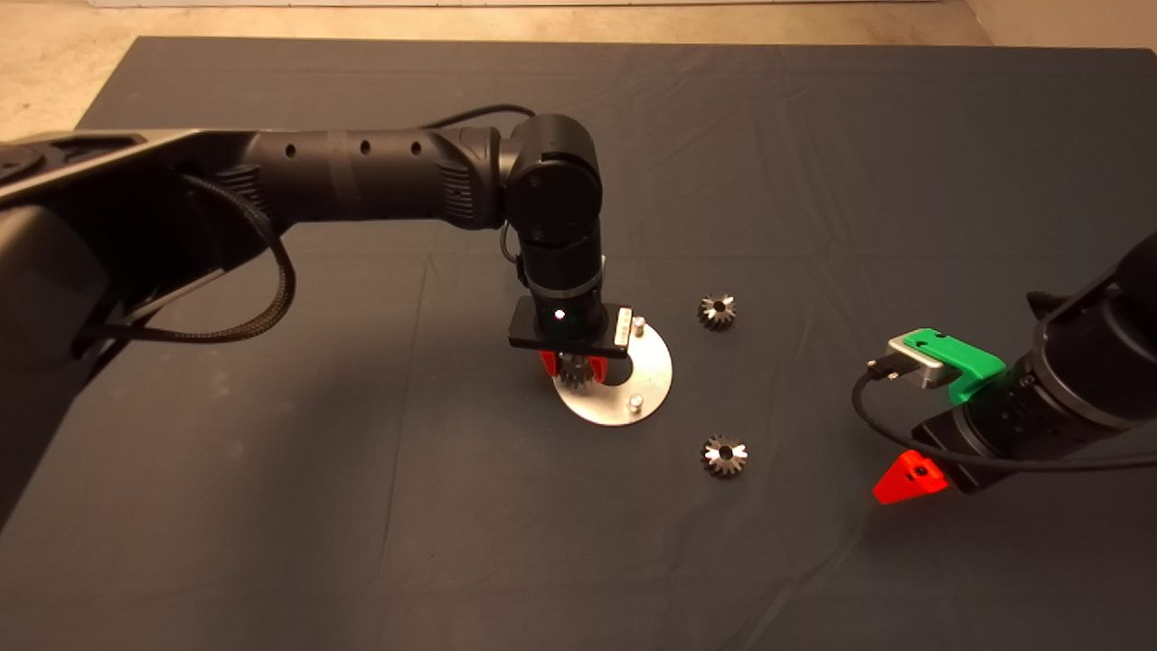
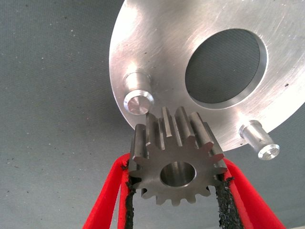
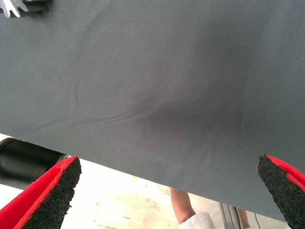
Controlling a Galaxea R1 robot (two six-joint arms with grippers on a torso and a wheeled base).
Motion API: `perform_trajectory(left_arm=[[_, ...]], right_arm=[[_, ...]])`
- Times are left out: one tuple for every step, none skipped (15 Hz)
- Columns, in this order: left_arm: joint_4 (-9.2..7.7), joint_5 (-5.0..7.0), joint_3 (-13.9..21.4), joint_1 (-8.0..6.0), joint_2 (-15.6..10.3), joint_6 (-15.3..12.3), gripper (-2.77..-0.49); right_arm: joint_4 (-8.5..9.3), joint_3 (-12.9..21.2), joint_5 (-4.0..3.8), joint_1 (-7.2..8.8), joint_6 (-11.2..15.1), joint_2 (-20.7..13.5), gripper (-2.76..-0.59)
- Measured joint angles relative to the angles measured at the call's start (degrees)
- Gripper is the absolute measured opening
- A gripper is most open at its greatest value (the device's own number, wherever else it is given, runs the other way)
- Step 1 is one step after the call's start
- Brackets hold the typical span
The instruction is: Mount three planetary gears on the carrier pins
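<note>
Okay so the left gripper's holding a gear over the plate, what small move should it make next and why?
Probably shift the left gripper so the held gear has its centre hole over the nearest carrier pin, then lower. In the left wrist view the gear is clamped between the pads but its hole sits off to the side of that bare pin. The right gripper waits open at the mat's right.

Your left gripper (image 1: 573,369) is pointing straight down mid-mat, fingers clamping; your right gripper (image 1: 911,477) is waiting low right, fingers spread.

Warm, dim light falls on the mat (image 1: 271,542); glare gleams off the round plate (image 2: 157,43); a soft shadow darkens the right wrist view's centre.
</note>
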Motion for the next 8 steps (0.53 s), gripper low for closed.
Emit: perform_trajectory(left_arm=[[0.02, -0.1, 0.3, -0.02, -0.3, 0.0, -2.35], [0.05, -0.1, 0.6, -0.02, -0.7, 0.0, -2.35], [0.04, -0.1, 0.9, 0.0, -1.2, 0.0, -2.36], [0.05, -0.3, 1.1, -0.02, -1.6, 0.0, -2.36], [0.02, -0.09, 1.3, -0.02, -2.0, 0.0, -2.35], [0.05, 0.12, 1.4, 0.0, -2.1, 0.0, -2.36], [0.07, 0.17, 1.4, -0.02, -2.1, 0.0, -2.36], [0.07, 0.17, 1.4, -0.06, -2.1, 0.0, -2.36]], right_arm=[[0.01, 0.0, -0.04, 0.0, 0.0, 0.0, -0.6], [0.01, 0.0, -0.02, 0.0, 0.0, 0.0, -0.6], [0.03, 0.1, -0.02, 0.0, 0.0, 0.0, -0.6], [0.03, 0.1, -0.02, 0.0, 0.0, 0.0, -0.6], [0.03, 0.2, -0.02, 0.01, 0.0, 0.0, -0.6], [0.03, 0.4, 0.0, 0.0, 0.0, 0.0, -0.6], [0.03, 0.5, -0.02, 0.0, 0.0, 0.0, -0.6], [0.05, 0.5, -0.02, 0.0, 0.0, 0.0, -0.6]])
